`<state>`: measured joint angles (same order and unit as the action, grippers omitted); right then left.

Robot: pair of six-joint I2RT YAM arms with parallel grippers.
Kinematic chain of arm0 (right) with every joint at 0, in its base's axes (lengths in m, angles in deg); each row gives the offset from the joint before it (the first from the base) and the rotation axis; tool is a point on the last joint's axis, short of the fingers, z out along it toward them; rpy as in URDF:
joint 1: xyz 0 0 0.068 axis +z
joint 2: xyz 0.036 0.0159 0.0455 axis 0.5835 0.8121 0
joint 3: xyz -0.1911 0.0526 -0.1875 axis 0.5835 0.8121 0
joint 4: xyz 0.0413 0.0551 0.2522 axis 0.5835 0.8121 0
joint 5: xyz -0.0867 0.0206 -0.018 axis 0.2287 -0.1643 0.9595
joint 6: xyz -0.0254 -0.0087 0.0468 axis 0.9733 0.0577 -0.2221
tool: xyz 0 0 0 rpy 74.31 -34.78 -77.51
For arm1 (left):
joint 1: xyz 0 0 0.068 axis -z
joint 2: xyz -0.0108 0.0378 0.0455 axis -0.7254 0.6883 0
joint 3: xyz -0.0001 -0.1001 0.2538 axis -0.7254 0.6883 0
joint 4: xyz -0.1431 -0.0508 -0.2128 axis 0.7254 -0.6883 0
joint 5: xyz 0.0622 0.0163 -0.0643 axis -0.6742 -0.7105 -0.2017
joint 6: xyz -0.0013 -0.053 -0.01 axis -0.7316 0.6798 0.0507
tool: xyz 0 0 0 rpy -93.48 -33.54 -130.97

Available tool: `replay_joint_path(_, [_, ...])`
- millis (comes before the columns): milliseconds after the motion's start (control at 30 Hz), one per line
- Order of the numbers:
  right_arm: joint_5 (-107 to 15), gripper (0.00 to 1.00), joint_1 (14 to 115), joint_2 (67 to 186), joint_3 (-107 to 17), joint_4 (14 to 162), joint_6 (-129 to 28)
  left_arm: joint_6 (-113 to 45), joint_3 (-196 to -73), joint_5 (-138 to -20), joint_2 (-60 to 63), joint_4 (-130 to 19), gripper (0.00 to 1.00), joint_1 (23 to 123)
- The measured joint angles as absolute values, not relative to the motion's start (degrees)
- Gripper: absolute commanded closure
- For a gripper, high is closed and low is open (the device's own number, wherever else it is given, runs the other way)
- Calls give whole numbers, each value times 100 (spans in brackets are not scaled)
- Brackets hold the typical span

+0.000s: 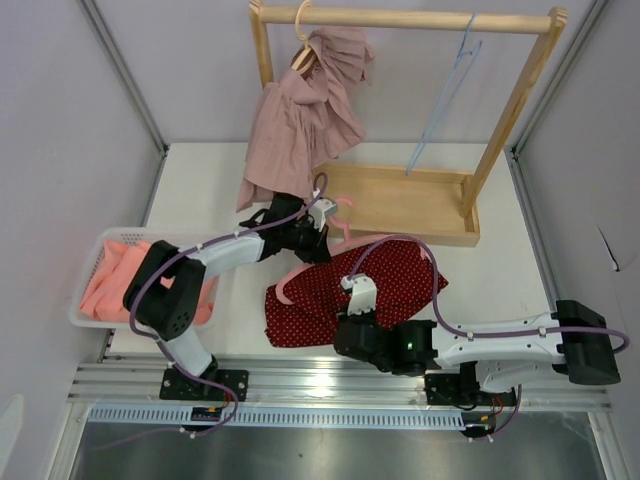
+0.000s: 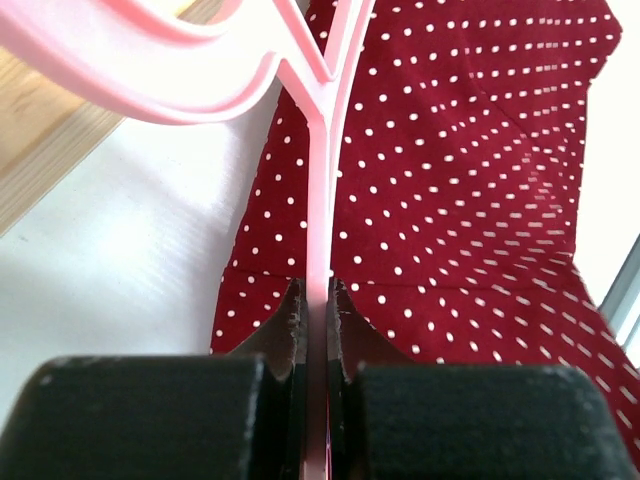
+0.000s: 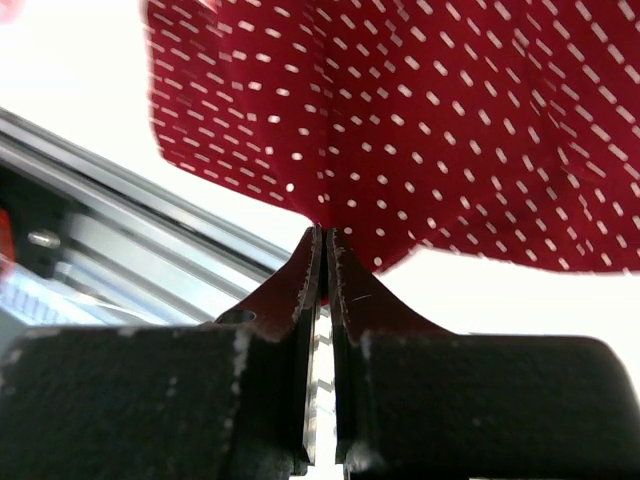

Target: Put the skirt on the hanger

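The red white-dotted skirt (image 1: pixel 385 280) lies crumpled on the white table in front of the arms. A pink plastic hanger (image 1: pixel 288 282) lies on top of its far side. My left gripper (image 1: pixel 316 248) is shut on the hanger's left arm, beside the hook, its jaws (image 2: pixel 318 292) pinching it just over the skirt (image 2: pixel 470 180). My right gripper (image 1: pixel 346 322) is at the skirt's near edge, and its jaws (image 3: pixel 325 235) are shut on a fold of the fabric (image 3: pixel 450 120), lifted a little.
At the back stands a wooden rack (image 1: pixel 400 200) carrying a dusty-pink dress (image 1: pixel 300 120) and a blue hanger (image 1: pixel 445 95); its base (image 2: pixel 40 130) is close to the left gripper. A white basket (image 1: pixel 92 262) of salmon cloth sits left. A metal rail (image 1: pixel 330 375) runs along the near edge.
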<state>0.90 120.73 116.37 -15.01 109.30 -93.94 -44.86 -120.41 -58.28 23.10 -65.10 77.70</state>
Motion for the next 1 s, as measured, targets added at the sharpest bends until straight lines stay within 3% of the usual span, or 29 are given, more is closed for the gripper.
replay_joint_path(267, [-7,92,12226,11428,-893,10958,-9689,-4523,-12041,-5815,2041,-6704,100,7770])
replay_joint_path(633, [-339,87,12252,12221,-980,10276,-9416,-4455,-12038,-5865,1230,-7181,100,7773])
replay_joint_path(1000, [-463,88,12283,12131,-698,9979,-9425,-4263,-12038,-6233,463,-7576,100,7939])
